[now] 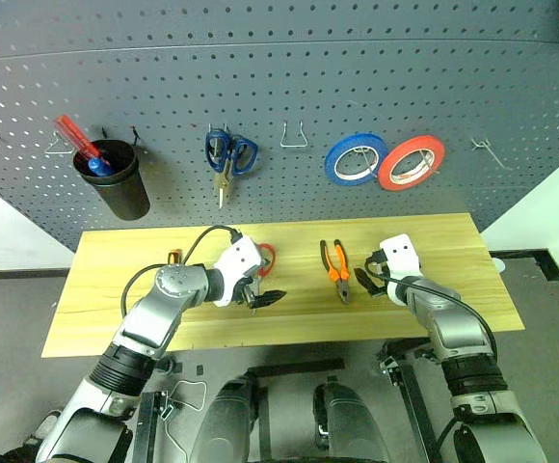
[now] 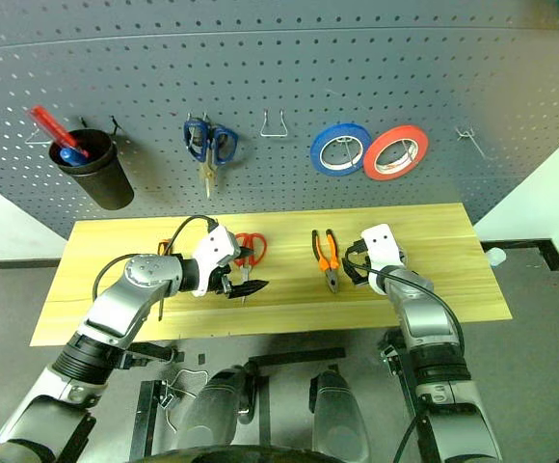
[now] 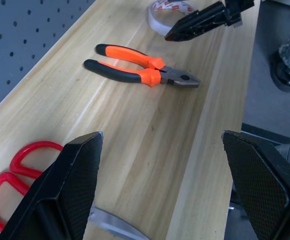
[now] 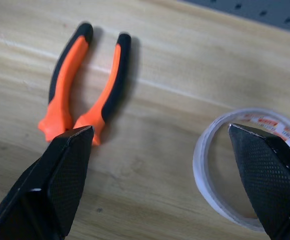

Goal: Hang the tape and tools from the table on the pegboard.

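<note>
On the wood-grain table (image 1: 453, 241), red-handled scissors (image 3: 15, 170) lie left of centre. My left gripper (image 1: 265, 299) hangs open over their blades, near the front edge. To the right lie the pliers (image 1: 336, 270) with orange-and-black handles. The cream tape (image 4: 201, 170) lies flat beside the pliers. My right gripper (image 4: 160, 128) stands open just above the table, one finger over the pliers' head and the other over the tape. A thin screwdriver (image 1: 174, 257) shows partly behind my left arm. The dark pegboard (image 1: 279, 87) rises behind the table.
On the pegboard hang a black cup (image 1: 116, 183) with a red-handled screwdriver, blue-handled scissors (image 1: 229, 154), a blue roll (image 1: 355, 159) and a red-orange roll (image 1: 411, 162). A bare wire hook (image 1: 294, 135) sits between the scissors and the rolls, and another hook (image 1: 487, 149) is at far right.
</note>
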